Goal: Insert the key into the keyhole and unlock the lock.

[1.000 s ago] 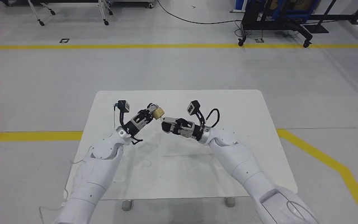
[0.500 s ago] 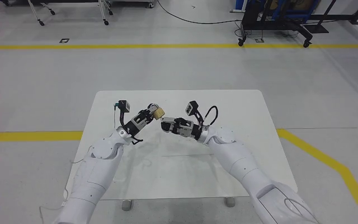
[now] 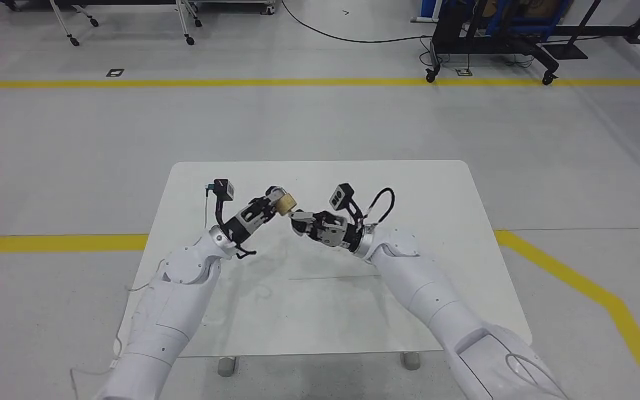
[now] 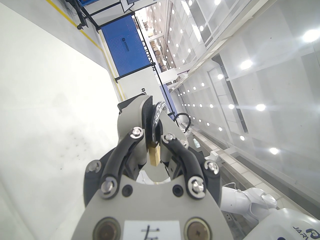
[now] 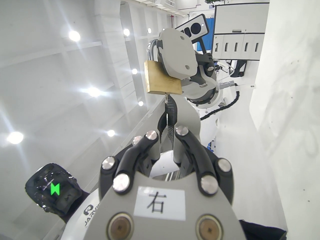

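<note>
Lock [image 5: 162, 81]: a small gold lock, held up in the air over the middle of the white bench [image 3: 430, 200].
Left gripper [image 3: 274, 203]: it comes in from the left. Its jaws are clamped on the top part of the lock, next to the silver loop [image 5: 151, 51]. The gold body sticks out toward the right arm.
Key [image 5: 167, 100]: a thin silver key, just to the right of the lock and a bit nearer.
Right gripper [image 3: 298, 222]: its jaws are pressed together on the key.
Key and lock: the key's tip touches the bottom face of the lock. I cannot tell how far in it goes.
</note>
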Controlling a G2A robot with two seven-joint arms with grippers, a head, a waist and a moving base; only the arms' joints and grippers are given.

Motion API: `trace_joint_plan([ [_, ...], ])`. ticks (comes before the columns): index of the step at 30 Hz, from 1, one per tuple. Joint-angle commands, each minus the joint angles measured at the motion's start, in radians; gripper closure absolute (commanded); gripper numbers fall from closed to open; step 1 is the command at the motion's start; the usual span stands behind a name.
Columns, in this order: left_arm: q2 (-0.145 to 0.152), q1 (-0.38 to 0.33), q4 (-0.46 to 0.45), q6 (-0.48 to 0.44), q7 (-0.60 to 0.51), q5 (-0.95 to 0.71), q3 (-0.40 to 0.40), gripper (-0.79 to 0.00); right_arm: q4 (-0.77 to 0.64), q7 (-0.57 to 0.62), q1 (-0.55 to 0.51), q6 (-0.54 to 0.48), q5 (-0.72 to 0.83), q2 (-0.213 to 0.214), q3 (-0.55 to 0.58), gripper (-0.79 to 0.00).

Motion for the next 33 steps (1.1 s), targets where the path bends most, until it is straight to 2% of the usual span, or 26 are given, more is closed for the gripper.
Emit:
trace_joint_plan([
  [1,0.000,0.002,-0.002,-0.009,-0.003,-0.001,-0.001,0.000,0.010,0.031,-0.001,0.019,0.043,-0.003,0.010,0.000],
  [5,0.001,0.002,-0.003,-0.018,-0.005,-0.006,-0.005,0.000,0.033,0.080,0.000,0.055,0.119,-0.009,0.032,0.000],
  [9,0.001,0.002,-0.004,-0.025,0.004,0.003,-0.007,0.000,0.057,0.102,0.010,0.064,0.129,-0.012,0.036,0.000],
  [16,0.001,0.002,-0.003,-0.020,0.008,0.004,-0.006,0.000,0.084,0.093,0.029,0.026,0.088,-0.016,0.033,0.000],
  [17,0.001,0.001,-0.003,-0.017,0.007,0.001,-0.006,0.000,0.088,0.088,0.032,0.015,0.074,-0.015,0.032,-0.022],
  [18,0.001,0.000,-0.002,-0.014,0.006,-0.001,-0.006,0.000,0.090,0.081,0.035,0.003,0.060,-0.014,0.031,-0.252],
  [19,0.001,-0.001,0.000,-0.009,0.004,-0.003,-0.006,0.000,0.090,0.081,0.035,-0.005,0.053,-0.014,0.030,-0.372],
  [21,0.001,-0.003,0.003,0.001,-0.001,-0.009,-0.006,0.000,0.092,0.076,0.038,-0.030,0.029,-0.011,0.032,-0.696],
  [22,0.001,-0.005,0.005,0.004,-0.002,-0.007,-0.006,0.000,0.095,0.069,0.042,-0.047,0.008,-0.008,0.033,-0.785],
  [27,0.001,-0.019,0.025,0.055,-0.004,0.016,-0.001,0.000,0.111,-0.010,0.062,-0.160,-0.128,0.027,0.056,-0.785],
  [33,0.001,-0.039,0.049,0.105,0.043,0.175,0.039,0.000,0.111,-0.010,0.062,-0.160,-0.128,0.027,0.056,-0.785],
])
